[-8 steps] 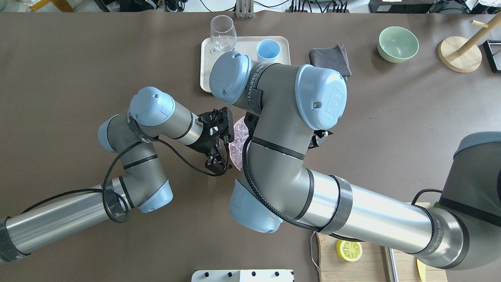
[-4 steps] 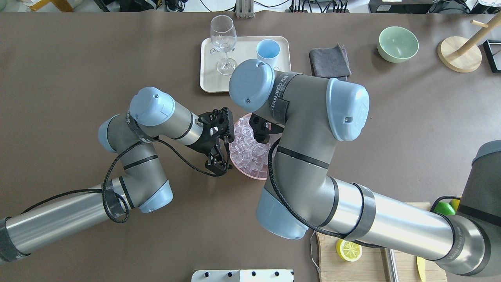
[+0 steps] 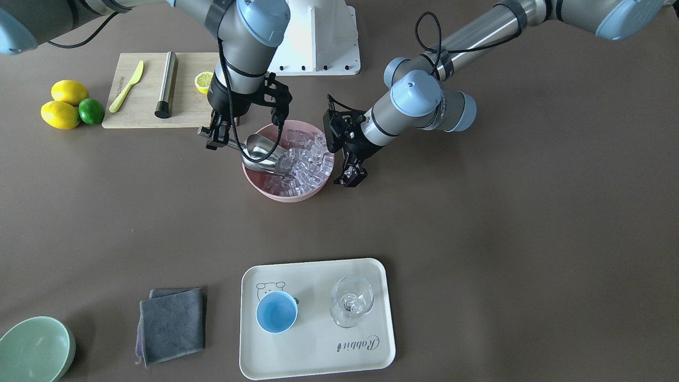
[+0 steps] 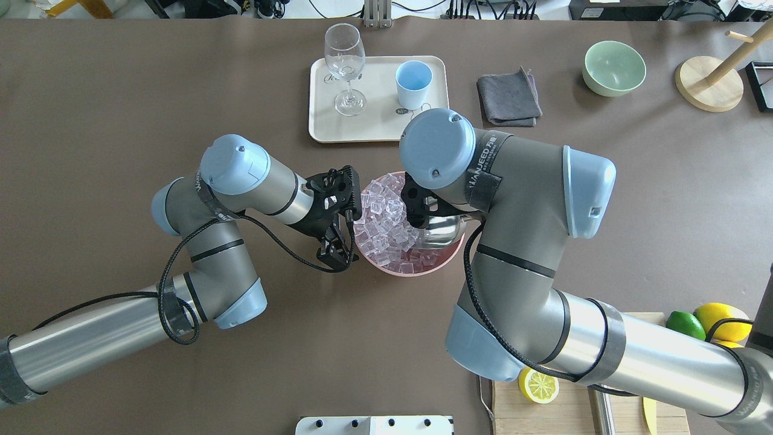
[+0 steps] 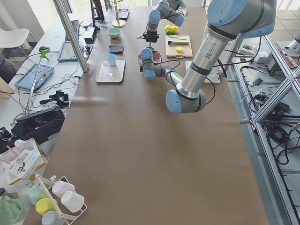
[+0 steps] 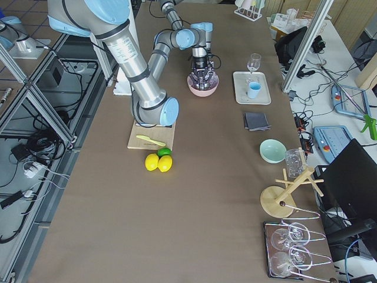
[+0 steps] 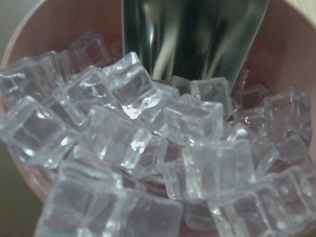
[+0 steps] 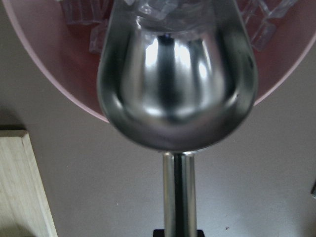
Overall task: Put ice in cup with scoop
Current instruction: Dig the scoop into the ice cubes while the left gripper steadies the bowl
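Shift of right arm since the earlier frame uncovers the round pink bowl. Right gripper clamps the shiny steel scoop, trough tip among clear ice cubes. Left gripper stays beside the rim, fingers wide open. Small light-blue cup stands on cream tray.

The cream rectangular tray with rounded corners carries the word "Rabbit" in dark handwriting-style letters near one corner, and in the front-facing view it stands upside down. The dark fabric band around the grey wrist segment of the right arm shows the white word "WANJEED", and the same word appears on the second dark band near the lower end of this arm. The pale wooden cutting board has one small printed line along its edge, too small to read.
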Motion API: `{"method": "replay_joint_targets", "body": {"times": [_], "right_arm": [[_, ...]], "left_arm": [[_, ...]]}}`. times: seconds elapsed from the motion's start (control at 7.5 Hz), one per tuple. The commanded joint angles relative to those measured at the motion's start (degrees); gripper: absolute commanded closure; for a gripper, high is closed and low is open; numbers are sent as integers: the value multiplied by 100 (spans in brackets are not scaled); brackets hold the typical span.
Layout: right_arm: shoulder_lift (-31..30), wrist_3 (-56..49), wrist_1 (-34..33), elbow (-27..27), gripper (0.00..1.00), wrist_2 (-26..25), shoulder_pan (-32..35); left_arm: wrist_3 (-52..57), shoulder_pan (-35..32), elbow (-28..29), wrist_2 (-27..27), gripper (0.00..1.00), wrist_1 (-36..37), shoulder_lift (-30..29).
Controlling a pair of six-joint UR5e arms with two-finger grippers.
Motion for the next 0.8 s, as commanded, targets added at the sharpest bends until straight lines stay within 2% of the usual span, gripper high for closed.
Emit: {"method": "replay_joint_targets", "body": {"times": [0.0,0.67], "right_arm": [[-480,124,839,106,100,131,1],[-1131,543,2063,237,100,562,9]], "left_arm": [[0,0,0,0,2,4,0],[0,0,0,0,2,4,0]]}}
